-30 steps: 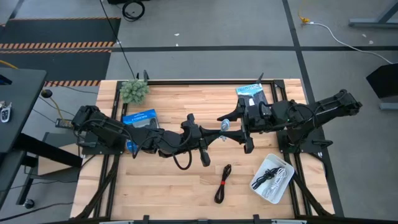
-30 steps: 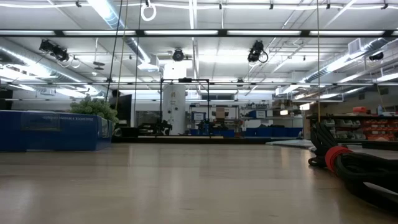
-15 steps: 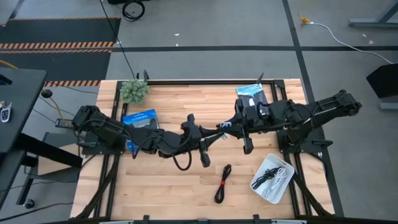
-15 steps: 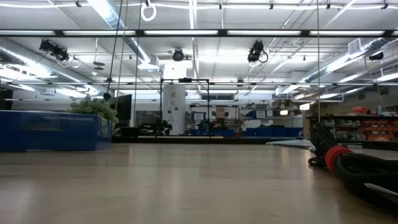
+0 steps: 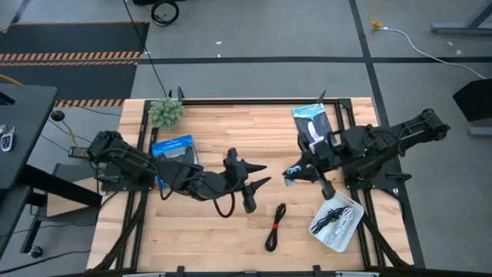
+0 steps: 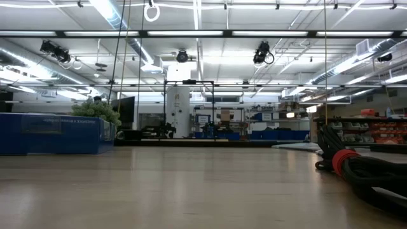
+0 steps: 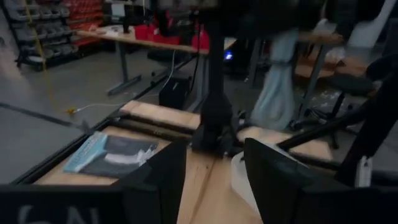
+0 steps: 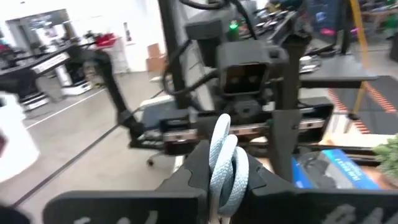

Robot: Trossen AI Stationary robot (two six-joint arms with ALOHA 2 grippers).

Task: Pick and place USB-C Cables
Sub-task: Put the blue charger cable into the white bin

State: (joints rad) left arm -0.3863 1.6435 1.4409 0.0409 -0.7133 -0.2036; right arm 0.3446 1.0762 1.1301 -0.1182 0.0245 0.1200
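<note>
Silver-grey cable (image 8: 225, 167) sits pinched between the right gripper (image 5: 293, 174) jaws, loops standing up out of them, clamped so it can be carried clear of the table. That gripper hangs above mid-table, and the white tray (image 5: 354, 221) lies off to its side toward the table's front corner, likely the drop spot.

Tray already holds two cables, judging from the high view: a white cable (image 5: 349, 218) and a thin black cable (image 5: 327, 220), tangled together, so the split is hard to tell.

The black cable with red (image 5: 276, 225) lies loose on the wood between the two grippers and nearer the front edge, touching neither, not yet picked. That makes four cables: one gripped, two in the tray, one on the table.

Left gripper (image 5: 259, 174) faces the right one across a gap, jaws part open and empty, nothing between them in its wrist view.

Other items: one blue box (image 5: 173, 146) behind the left arm, one dark packet (image 5: 311, 121) behind the right arm, one small green plant (image 5: 166, 112) at the back.
</note>
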